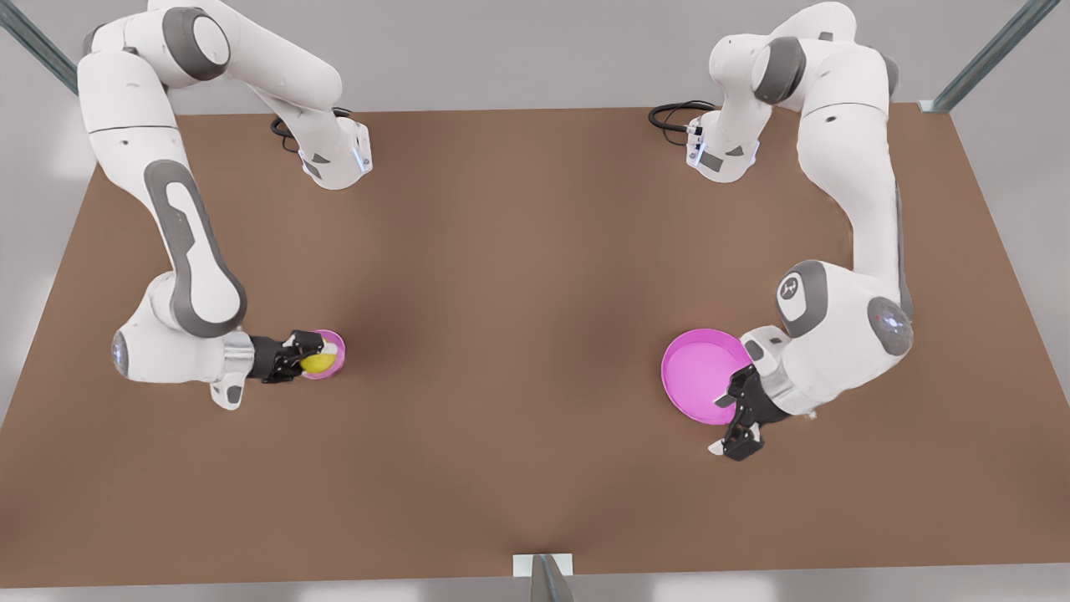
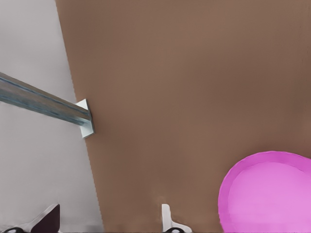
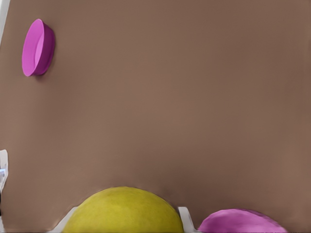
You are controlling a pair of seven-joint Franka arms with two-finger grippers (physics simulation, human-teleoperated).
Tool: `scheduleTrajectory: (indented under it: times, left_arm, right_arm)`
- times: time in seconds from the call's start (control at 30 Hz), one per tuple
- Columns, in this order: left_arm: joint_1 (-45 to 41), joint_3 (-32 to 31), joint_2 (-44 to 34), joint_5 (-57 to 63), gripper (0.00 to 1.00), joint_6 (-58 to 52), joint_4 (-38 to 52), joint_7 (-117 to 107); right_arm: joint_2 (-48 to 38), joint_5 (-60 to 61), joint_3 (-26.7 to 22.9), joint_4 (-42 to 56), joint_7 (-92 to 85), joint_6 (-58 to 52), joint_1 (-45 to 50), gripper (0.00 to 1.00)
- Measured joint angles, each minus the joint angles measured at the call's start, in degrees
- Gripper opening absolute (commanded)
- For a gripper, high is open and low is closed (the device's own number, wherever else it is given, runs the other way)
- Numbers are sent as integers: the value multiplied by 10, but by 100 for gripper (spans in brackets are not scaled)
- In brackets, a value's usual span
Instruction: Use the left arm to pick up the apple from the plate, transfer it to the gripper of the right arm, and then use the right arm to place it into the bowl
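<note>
A yellow-green apple [image 1: 318, 362] [image 3: 124, 211] sits between the fingers of my right gripper [image 1: 308, 355] [image 3: 126, 221], on the front view's left. That gripper is shut on it, right at the small pink bowl [image 1: 336, 344] [image 3: 243, 222]; whether the apple touches the bowl I cannot tell. On the front view's right lies the flat pink plate [image 1: 698, 372] [image 2: 267, 194] [image 3: 38, 47], with nothing on it. My left gripper [image 1: 740, 435] [image 2: 107, 221] hangs at the plate's near edge, open, fingers wide apart and holding nothing.
The brown table [image 1: 518, 334] ends close to my left gripper, where a metal frame strut [image 2: 43, 104] meets its edge. That strut's foot [image 1: 543, 573] stands at the front edge's middle. Black cables [image 1: 673, 113] lie by the arm bases at the back.
</note>
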Motion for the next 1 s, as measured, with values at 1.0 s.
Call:
scheduleTrajectory:
  times: [1.0]
  left_arm:
    - [76,14,-260,152,100,-193,-179,-823]
  right_arm:
    - [39,-208,0,135,5,-33,12,100]
